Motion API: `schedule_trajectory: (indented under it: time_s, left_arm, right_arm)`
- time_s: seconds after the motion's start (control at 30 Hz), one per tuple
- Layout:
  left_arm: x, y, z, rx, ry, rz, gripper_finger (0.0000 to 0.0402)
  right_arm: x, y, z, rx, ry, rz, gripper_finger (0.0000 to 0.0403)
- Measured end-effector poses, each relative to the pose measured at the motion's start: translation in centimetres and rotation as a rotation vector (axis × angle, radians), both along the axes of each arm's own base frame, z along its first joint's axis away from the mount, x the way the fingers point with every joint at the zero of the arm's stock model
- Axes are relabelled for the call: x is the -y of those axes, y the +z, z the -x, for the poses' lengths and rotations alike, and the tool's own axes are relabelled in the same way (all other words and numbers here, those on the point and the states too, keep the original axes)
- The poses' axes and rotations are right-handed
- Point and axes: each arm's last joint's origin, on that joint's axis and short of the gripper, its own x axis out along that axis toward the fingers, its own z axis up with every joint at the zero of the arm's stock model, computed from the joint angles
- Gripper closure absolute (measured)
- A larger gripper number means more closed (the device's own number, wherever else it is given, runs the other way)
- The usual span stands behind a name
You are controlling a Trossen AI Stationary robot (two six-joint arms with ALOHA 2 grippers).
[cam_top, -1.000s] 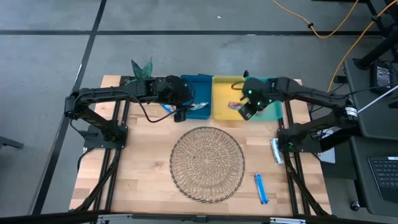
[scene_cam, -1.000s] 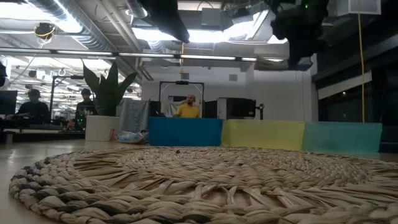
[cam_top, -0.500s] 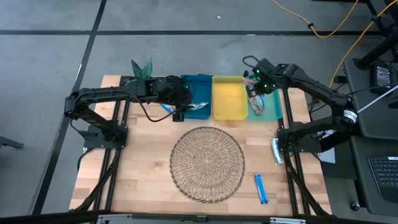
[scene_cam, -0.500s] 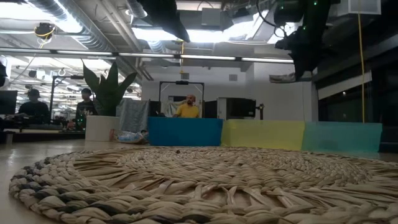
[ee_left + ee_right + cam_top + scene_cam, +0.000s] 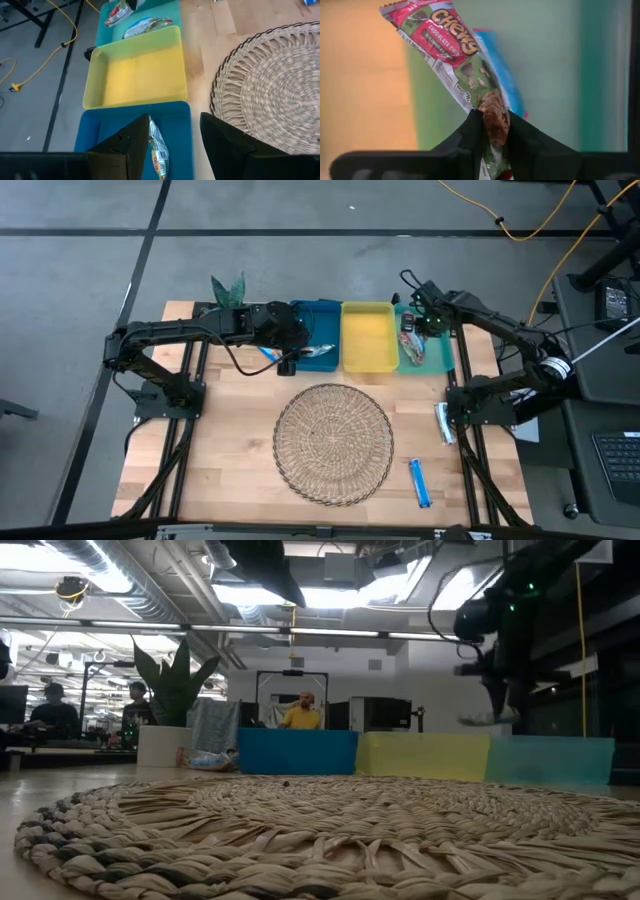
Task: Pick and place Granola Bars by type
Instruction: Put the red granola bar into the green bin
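My right gripper (image 5: 409,332) hangs over the teal tray (image 5: 437,360), shut on a red-green granola bar (image 5: 451,47). A blue-edged wrapper (image 5: 506,82) lies in that tray below it, and the left wrist view shows a pale bar (image 5: 146,25) lying there. My left gripper (image 5: 175,125) stands open above the blue tray (image 5: 322,308), in which a silver-white bar (image 5: 158,149) lies flat. The yellow tray (image 5: 367,340) sits between the two. A blue bar (image 5: 420,483) and a silver-white bar (image 5: 444,423) lie on the table at the right. My right gripper pinches one end of the red-green bar (image 5: 493,116) between its two fingers. The fingers point steeply down. The bar is lifted clear above the teal tray (image 5: 550,760), and its free end (image 5: 415,15) sticks out past the fingertips.
A round wicker mat (image 5: 333,442) fills the middle of the table, near side of the trays. A green plant (image 5: 228,288) stands at the far left corner. People sit in the room beyond the table (image 5: 303,715).
My right gripper has carried the red-green bar from over the yellow tray toward the table's right edge and down, until it is over the teal tray, rolling its wrist on the way. It has stayed shut on the bar, which is still clear of the trays.
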Motion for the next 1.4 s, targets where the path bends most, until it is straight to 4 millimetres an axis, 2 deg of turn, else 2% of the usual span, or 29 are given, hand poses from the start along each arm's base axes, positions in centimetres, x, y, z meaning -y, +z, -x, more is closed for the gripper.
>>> schedule_trajectory:
  time_s: [0.23, 0.4, 0.8, 1.13, 1.4]
  left_arm:
    - [0.1, 0.0, 0.0, 0.009, -0.023, 0.039, 0.0231]
    - [0.1, -0.1, 0.0, 0.002, -0.013, 0.056, 0.0231]
    - [0.2, -0.1, 0.0, 0.007, 0.003, 0.074, 0.0231]
    - [0.2, -0.1, 0.0, 0.009, 0.011, 0.083, 0.0231]
    - [0.1, -0.1, 0.0, 0.008, 0.009, 0.078, 0.0231]
  right_arm:
    - [-0.4, -2.5, 1.6, -0.021, -0.142, -0.081, 0.033]
    - [-0.7, -3.2, 1.8, -0.016, -0.197, -0.101, 0.0333]
    - [0.1, -3.2, 1.9, 0.029, -0.427, -0.008, 0.0336]
    - [0.3, -3.1, 2.1, 0.005, -0.411, 0.021, 0.0333]
    - [0.3, -3.1, 2.1, 0.006, -0.413, 0.022, 0.0294]
